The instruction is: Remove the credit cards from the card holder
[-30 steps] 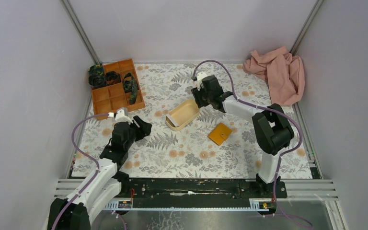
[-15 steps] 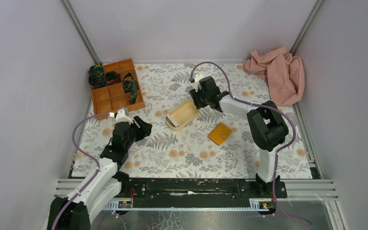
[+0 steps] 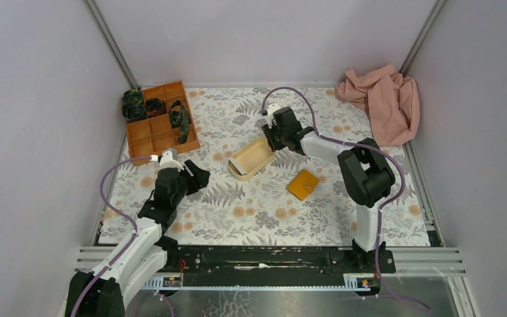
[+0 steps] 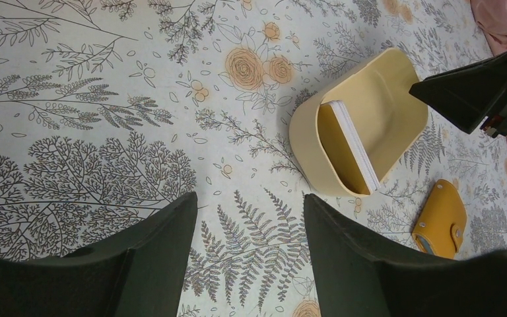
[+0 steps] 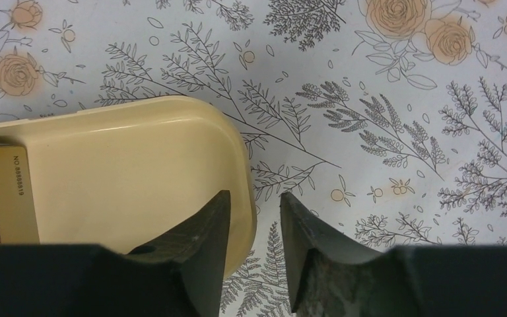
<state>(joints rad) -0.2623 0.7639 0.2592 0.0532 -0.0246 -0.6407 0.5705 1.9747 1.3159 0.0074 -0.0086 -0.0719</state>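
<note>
**Straddling the tray rim with the right end effector [image 5: 254, 195], jaws apart**

Spread, pinching nothing. One finger inside the tray [image 5: 138, 145] at its far end, the other outside over the table [image 5: 403, 99], rim in the gap. Probably lining up a grip on that rim, to steady or shift the tray.

To do it well:
- Centre the rim in the gap.
- Sink far enough to catch the wall, not just the lip.
- Squeeze gently and lift level, so as not to spill the contents.
- Keep clear of the gold card [image 5: 0, 191] lying deeper inside the tray.

Left end effector [image 4: 249, 198]: spread wide, empty, hovering well apart from the tray on its near left side.

Card holder [image 4: 441, 218]: flat on the table near the tray's near right side, apart from it, touched by neither arm.

Hard to make out:
- Whether either finger touches the rim.
- The gold card, cut off at the edge of the right wrist view.
- The white-edged stack [image 4: 358, 144] leaning inside the tray, impossible to count and possibly the same card.
- Whether anything remains inside the card holder, apparently folded over.
- The tray's far end from above, covered by the right arm.
</note>
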